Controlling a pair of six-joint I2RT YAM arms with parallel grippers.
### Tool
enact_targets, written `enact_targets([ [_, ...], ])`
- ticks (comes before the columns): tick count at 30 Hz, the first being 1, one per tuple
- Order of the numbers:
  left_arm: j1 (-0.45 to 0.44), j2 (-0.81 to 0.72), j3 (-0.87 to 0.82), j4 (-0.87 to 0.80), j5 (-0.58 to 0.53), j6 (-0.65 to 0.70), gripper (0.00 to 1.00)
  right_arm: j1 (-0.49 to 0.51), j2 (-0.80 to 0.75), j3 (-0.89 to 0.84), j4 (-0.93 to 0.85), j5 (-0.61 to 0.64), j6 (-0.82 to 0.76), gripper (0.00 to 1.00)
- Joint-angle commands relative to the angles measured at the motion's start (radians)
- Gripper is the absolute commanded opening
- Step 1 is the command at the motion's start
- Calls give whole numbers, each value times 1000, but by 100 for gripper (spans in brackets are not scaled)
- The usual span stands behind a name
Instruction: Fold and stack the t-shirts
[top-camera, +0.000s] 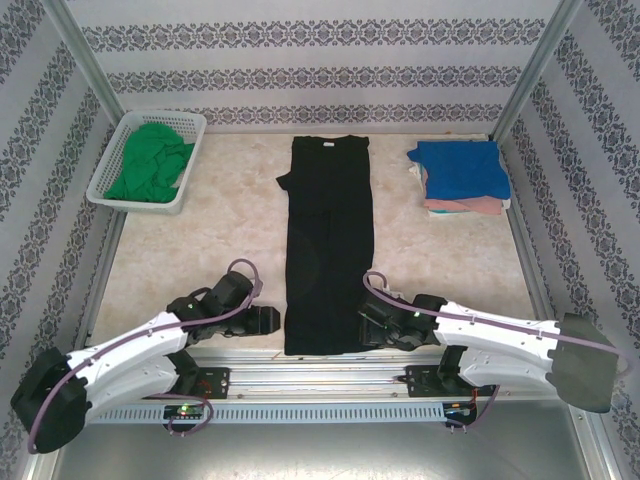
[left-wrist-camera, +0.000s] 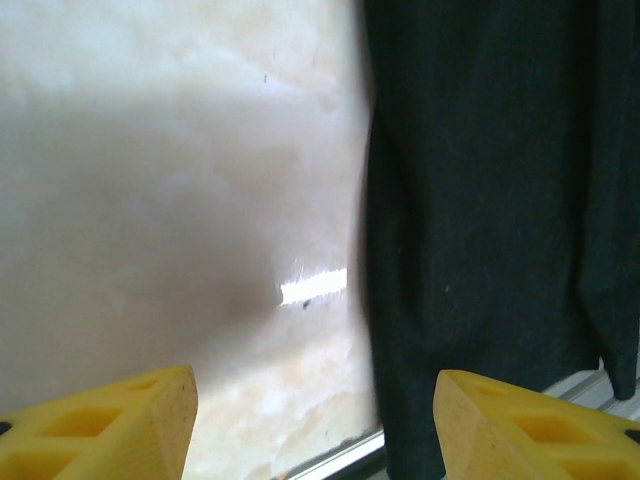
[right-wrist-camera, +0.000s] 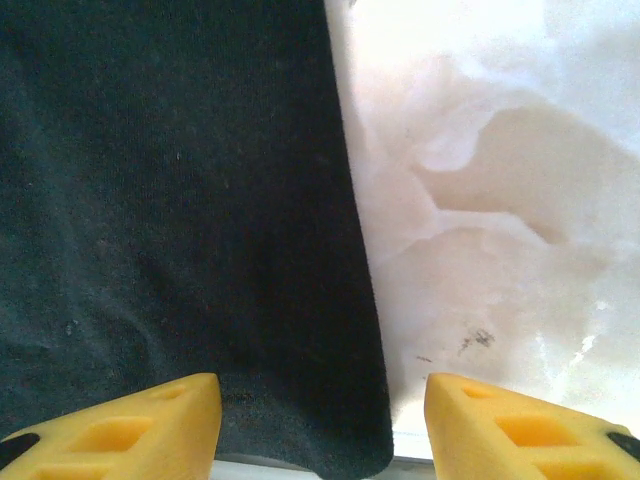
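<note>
Nearest me, the left gripper (top-camera: 268, 320) and right gripper (top-camera: 368, 322) flank the near hem of the black t-shirt (top-camera: 330, 230), both released and grasping nothing. At far left the white basket (top-camera: 108, 192) holds a green t-shirt (top-camera: 150, 165). The black t-shirt lies mid-table, its long axis running away from me, collar far. At far right a blue t-shirt (top-camera: 462, 165) tops a pink t-shirt (top-camera: 470, 207).

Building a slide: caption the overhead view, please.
Left fingers and right fingers, open, flank the near end of a lengthwise-folded black t-shirt; green t-shirt in basket, folded stack far right.

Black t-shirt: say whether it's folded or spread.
Partly folded: the black t-shirt lies as a long narrow strip, not yet a compact square.
</note>
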Motion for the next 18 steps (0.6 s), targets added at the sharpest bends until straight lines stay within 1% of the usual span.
enact_targets([
  [1, -65, -33, -37, -3, -57, -121, 64, -11, 26, 8, 13, -29, -33, 57],
  [5, -130, 0, -36, 79, -75, -161, 64, -7, 33, 3, 6, -36, -15, 57],
  [7, -162, 45, -26, 135, -76, -173, 64, -6, 30, -6, 9, -44, 1, 55],
  [10, -214, 119, -3, 172, -83, -186, 65, -1, 28, -11, 9, -55, 12, 52],
  [13, -248, 173, -4, 229, -83, -207, 65, 8, 27, -12, 13, -60, 18, 48],
  [18, -290, 227, 15, 267, -86, -219, 65, 19, 34, -12, 21, -70, 22, 45],
])
